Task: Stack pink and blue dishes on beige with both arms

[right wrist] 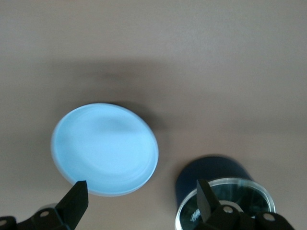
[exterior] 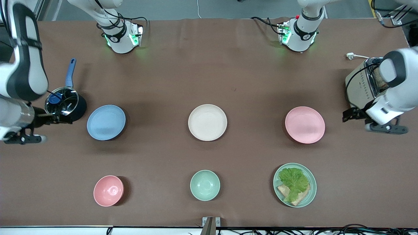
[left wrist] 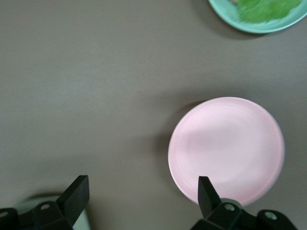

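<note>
Three equal plates lie in a row across the table's middle. The light blue plate [exterior: 106, 122] [right wrist: 104, 149] is toward the right arm's end, the beige plate [exterior: 207, 122] is in the centre, and the pale pink plate [exterior: 305, 124] [left wrist: 226, 149] is toward the left arm's end. My right gripper [exterior: 57, 119] [right wrist: 141, 197] hangs open and empty over the pot's edge, beside the blue plate. My left gripper [exterior: 349, 115] [left wrist: 142, 194] hangs open and empty over bare table between the pink plate and the toaster.
A dark pot with a glass lid and blue handle [exterior: 65, 103] [right wrist: 218, 191] stands beside the blue plate. A toaster [exterior: 364, 83] sits at the left arm's end. Nearer the camera are a pink bowl [exterior: 108, 190], a mint bowl [exterior: 205, 185] and a mint plate with lettuce [exterior: 295, 184] [left wrist: 259, 14].
</note>
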### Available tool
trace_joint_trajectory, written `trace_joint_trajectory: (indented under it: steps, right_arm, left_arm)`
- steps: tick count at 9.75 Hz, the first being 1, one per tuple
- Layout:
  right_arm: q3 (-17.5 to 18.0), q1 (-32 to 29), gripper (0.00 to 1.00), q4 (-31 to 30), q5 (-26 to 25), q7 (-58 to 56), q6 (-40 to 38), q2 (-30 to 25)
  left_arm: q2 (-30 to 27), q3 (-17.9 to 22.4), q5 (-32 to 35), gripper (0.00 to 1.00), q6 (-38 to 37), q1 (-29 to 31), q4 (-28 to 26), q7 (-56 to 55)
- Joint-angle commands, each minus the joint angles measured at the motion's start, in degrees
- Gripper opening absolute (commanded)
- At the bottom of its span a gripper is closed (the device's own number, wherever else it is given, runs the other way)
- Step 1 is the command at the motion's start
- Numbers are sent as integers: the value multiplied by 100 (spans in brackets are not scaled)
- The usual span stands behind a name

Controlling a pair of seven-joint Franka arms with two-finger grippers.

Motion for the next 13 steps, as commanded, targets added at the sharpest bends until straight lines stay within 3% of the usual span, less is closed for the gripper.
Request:
trace_joint_trajectory:
  steps: [1, 5, 6, 7, 9, 10, 12, 13]
  right_arm:
    - [-185, -117, 100, -889, 417, -911, 990, -1]
    - [-459, -152, 100, -1250, 2025, -2740, 1729, 711]
    - [-459, -153, 99, -1435, 2186, -2970, 1932, 746]
    - [-459, -153, 92, -1550, 2275, -3042, 1995, 764]
    - [-459, -144, 66, -1639, 2425, -3130, 1978, 764]
    - [-459, -144, 57, -1648, 2460, -3113, 1900, 756]
    - [-468, -161, 49, -1666, 2504, -3139, 1812, 773]
    - [-468, -170, 35, -1701, 2539, -3122, 1820, 773]
  left_arm:
    - [700, -45, -63, 95, 1124, 7, -522, 172]
    - [1185, -89, -63, 46, 1128, 7, -575, 181]
    - [1256, -89, -63, 35, 1128, 7, -575, 181]
    - [1309, -97, -63, 27, 1128, 16, -567, 181]
    - [1327, -106, -63, 5, 1128, 16, -558, 173]
    - [1301, -115, -63, 0, 1128, 7, -549, 181]
    - [925, -421, -71, 0, 936, -2, -523, 77]
    - [627, -840, -80, 0, 656, -11, -497, -481]
